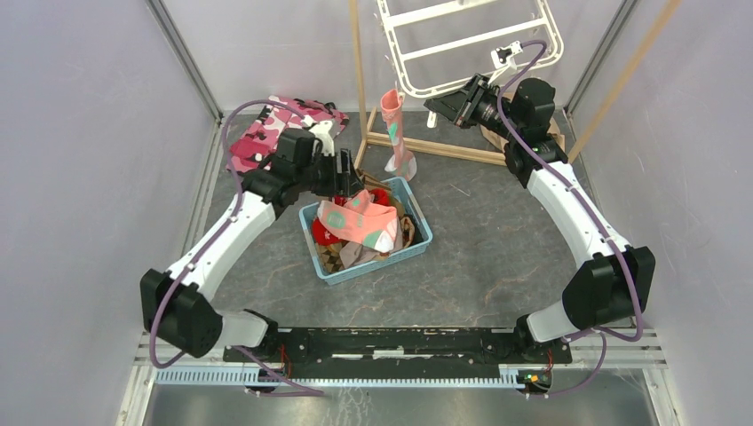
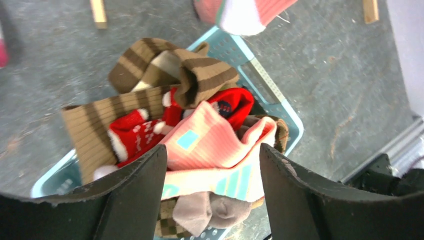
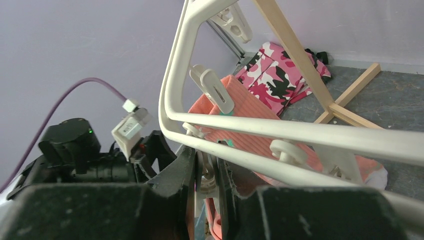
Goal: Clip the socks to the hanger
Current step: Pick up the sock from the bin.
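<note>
With the left gripper [image 2: 211, 150] spread over the salmon sock [image 2: 215, 137] and the right gripper [image 3: 207, 160] pinching a clip peg [image 3: 205, 175], deep closure risked gathering the red sock [image 2: 135, 135].

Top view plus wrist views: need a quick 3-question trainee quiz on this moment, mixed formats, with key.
1. True or false: one salmon-pink sock hangs from the hanger.
2. The left gripper is: A) open above the blue basket; B) shut on a red sock; C) resting on the camouflage garment.
3. Which gripper is up at the hanger's rim, jaws pinched on a clip peg?
Key: 1 true; 2 A; 3 the right gripper.
</note>
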{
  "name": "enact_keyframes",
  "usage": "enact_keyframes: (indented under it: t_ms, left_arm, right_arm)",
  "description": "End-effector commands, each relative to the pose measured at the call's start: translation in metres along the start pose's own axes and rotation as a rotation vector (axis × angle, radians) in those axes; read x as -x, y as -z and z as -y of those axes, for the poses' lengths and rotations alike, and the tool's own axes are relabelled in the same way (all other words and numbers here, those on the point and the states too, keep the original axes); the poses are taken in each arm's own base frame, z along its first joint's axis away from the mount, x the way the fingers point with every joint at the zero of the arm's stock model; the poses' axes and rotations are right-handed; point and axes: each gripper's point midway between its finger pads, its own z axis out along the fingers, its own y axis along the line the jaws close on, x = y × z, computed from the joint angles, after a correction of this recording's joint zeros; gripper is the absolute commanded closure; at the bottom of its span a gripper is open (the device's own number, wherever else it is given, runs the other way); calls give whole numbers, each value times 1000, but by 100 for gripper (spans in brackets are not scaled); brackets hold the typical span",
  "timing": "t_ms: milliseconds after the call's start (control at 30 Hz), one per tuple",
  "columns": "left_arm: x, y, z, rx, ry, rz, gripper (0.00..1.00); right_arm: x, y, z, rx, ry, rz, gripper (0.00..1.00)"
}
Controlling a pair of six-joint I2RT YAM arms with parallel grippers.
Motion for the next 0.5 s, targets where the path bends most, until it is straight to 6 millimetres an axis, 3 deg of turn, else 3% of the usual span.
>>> enact_keyframes:
  t_ms: [0, 100, 167, 233, 333, 467]
  left_arm:
    - [4, 26, -21, 159, 7, 43, 26]
    - [-1, 34, -36, 285, 177, 54, 23]
    - [-11, 34, -47, 399, 359, 20, 16]
    - [-28, 34, -55, 496, 441, -83, 16]
    - [-41, 32, -64, 591, 516, -140, 17]
    - [-46, 20, -67, 587, 551, -127, 24]
  right_arm:
    - [11, 3, -1, -11, 11, 33, 100]
    - [11, 3, -1, -13, 11, 33, 100]
    - [9, 3, -1, -15, 9, 29, 100]
    - [8, 4, 0, -15, 8, 28, 100]
    - [6, 4, 1, -14, 5, 25, 100]
    - [6, 5, 0, -14, 6, 26, 100]
